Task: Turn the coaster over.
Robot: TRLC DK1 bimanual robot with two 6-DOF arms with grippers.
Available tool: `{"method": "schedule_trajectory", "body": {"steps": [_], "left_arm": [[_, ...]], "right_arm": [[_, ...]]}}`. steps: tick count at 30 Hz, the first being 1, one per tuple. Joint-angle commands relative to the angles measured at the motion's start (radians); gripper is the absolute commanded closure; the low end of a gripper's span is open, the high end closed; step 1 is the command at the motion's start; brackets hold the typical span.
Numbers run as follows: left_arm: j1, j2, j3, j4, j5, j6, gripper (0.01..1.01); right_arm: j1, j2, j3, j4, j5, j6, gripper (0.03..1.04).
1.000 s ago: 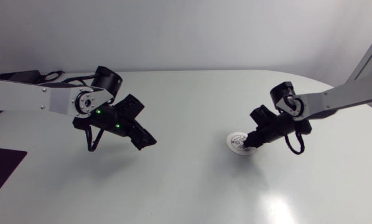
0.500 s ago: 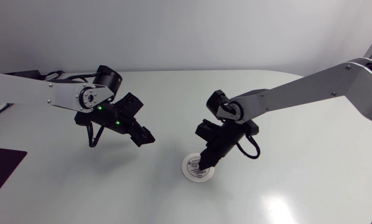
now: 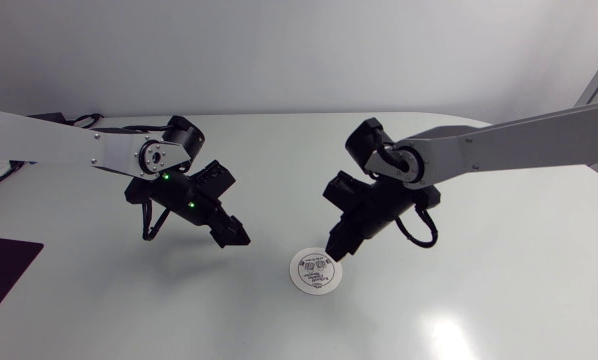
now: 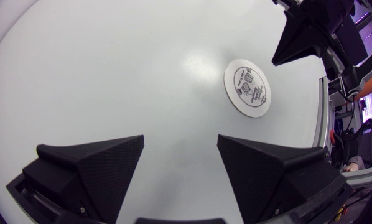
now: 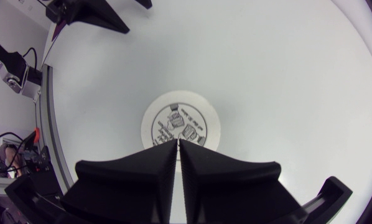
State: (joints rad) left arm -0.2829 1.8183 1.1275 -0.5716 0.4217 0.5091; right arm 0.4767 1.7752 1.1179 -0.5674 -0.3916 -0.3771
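— Where's the coaster [image 3: 313, 271]?
— Lower middle, flat on the table [image 3: 129, 300], printed side up (writing too small to read)
— Open or closed?
— Right gripper [image 3: 337, 249] pressed together by its edge; left gripper [image 3: 235, 236] spread, well apart

This looks like a lab: a big plain white worktop [image 3: 499, 300], with my left arm [image 3: 69, 150] and right arm [image 3: 519, 145] over it.

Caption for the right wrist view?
Shut right gripper over the near edge of the printed coaster, flat on the table.
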Motion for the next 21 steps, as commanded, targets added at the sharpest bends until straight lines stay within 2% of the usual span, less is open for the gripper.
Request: {"method": "schedule_trajectory", "body": {"steps": [1, 10, 16, 21], "left_arm": [[-0.019, 0.036, 0.038, -0.020, 0.017, 0.035, 0.202], [-0.050, 0.064, 0.064, -0.062, 0.022, 0.037, 0.197], [-0.048, 0.079, 0.095, -0.146, 0.052, 0.077, 0.164], [-0.050, 0.104, 0.118, -0.165, 0.058, 0.083, 0.141]], "right_arm": [[-0.016, 0.006, -0.082, 0.018, 0.007, -0.032, 0.96], [0.017, 0.095, -0.124, 0.097, 0.020, -0.026, 0.96], [0.025, 0.182, -0.067, 0.087, 0.020, -0.026, 0.96], [0.045, 0.256, 0.059, 0.047, 0.020, -0.022, 0.96]]}}
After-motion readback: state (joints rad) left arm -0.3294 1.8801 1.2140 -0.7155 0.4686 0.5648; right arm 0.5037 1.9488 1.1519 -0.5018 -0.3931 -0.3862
